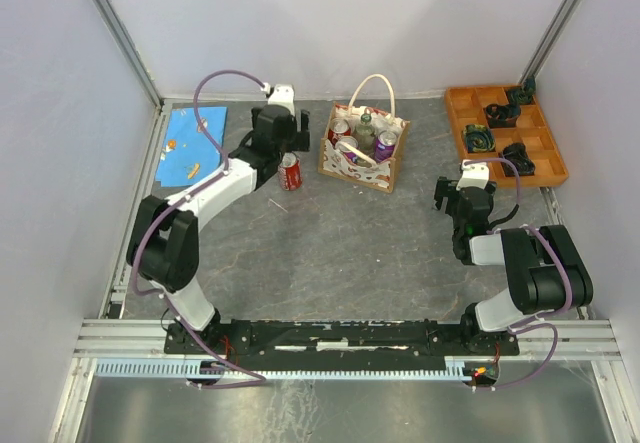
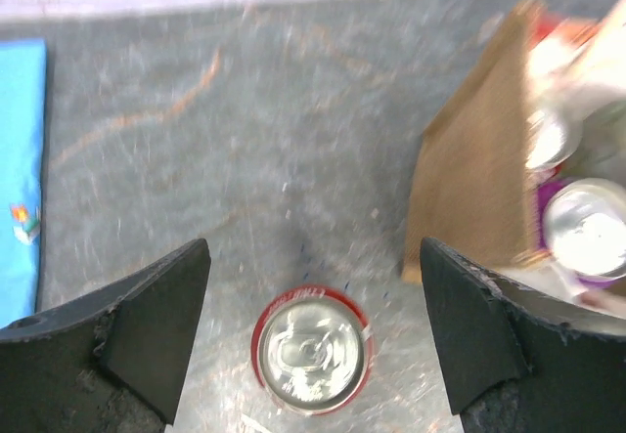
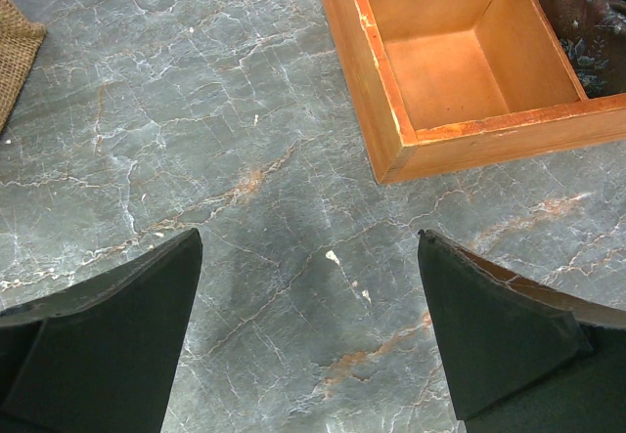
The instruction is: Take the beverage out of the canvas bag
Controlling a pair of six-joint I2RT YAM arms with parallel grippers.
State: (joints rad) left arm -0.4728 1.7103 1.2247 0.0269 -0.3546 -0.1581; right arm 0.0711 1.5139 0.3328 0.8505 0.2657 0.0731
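The canvas bag (image 1: 364,159) stands upright at the back middle of the table and holds several cans and a bottle; it also shows in the left wrist view (image 2: 479,179) with silver can tops inside. A red can (image 1: 290,172) stands upright on the table just left of the bag. In the left wrist view the red can (image 2: 313,351) sits below and between the fingers. My left gripper (image 1: 283,155) (image 2: 315,330) is open above it, not touching. My right gripper (image 1: 462,201) (image 3: 309,340) is open and empty over bare table at the right.
An orange compartment tray (image 1: 506,133) with several dark objects sits at the back right; its near corner (image 3: 391,110) is just ahead of the right gripper. A blue mat (image 1: 194,143) lies at the back left. A thin white stick (image 1: 277,205) lies by the red can.
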